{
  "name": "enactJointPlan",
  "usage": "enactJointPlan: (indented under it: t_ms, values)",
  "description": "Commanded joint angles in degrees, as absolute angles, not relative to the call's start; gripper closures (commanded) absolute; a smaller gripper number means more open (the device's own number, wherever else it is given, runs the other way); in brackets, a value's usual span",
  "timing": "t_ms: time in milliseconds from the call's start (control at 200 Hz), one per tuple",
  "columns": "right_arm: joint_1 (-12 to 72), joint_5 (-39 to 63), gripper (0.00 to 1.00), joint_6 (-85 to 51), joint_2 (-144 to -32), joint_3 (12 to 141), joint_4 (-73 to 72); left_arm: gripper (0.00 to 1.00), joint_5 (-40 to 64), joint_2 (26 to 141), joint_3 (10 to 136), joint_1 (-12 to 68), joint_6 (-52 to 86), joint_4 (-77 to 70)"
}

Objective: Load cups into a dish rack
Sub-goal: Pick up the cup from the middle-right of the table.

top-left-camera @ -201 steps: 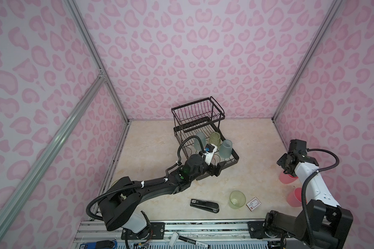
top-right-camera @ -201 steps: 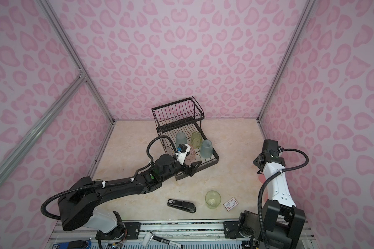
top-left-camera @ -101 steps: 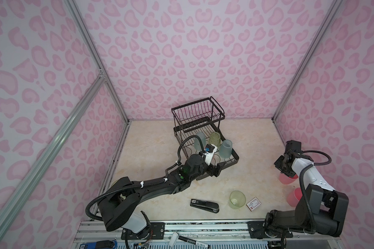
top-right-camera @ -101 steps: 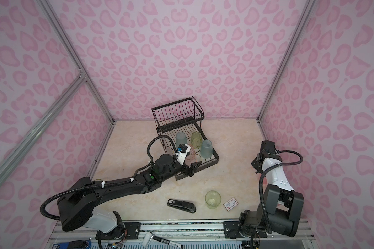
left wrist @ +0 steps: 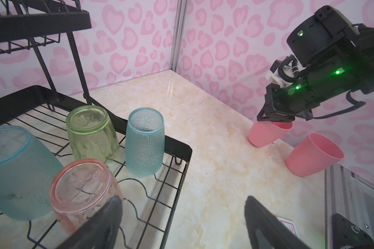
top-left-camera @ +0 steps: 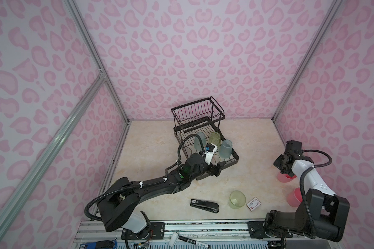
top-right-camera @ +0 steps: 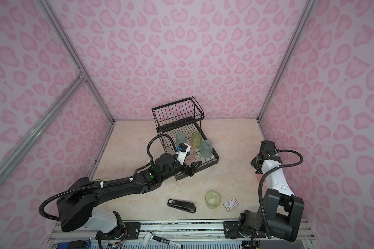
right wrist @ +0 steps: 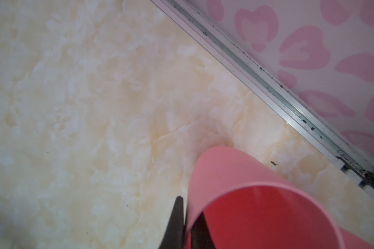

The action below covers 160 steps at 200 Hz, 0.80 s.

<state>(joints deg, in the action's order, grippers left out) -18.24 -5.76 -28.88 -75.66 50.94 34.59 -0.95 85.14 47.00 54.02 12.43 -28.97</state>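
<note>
Pinching pink cup (left wrist: 265, 135) by the rim with right gripper (right wrist: 188, 220), well off the dish rack (left wrist: 181, 148). Holding left gripper (left wrist: 183, 199) agape beside the rack.

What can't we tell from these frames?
- Both top views: the left wrist camera hides most of the clear pink cup in the dish rack.
- Left wrist view: the right tool covers the held pink cup at its rim. The right wrist view cuts the grip off at the frame edge.
- Top views: the print on the card is too small to read.
</note>
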Motion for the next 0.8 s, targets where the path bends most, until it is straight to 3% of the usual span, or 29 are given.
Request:
enactJointPlan:
  t_ms: [0, 795]
  values:
    - [-17.7, -5.61, 0.97, -28.45, -74.77, 51.37, 34.87, 0.1, -1.68, 84.03, 47.77, 54.05, 12.83, -28.55]
    - [-5.26, -3.81, 1.0, -27.3, -65.11, 59.1, 37.08, 0.1, -5.68, 79.2, 45.2, 54.01, 15.47, -24.15]
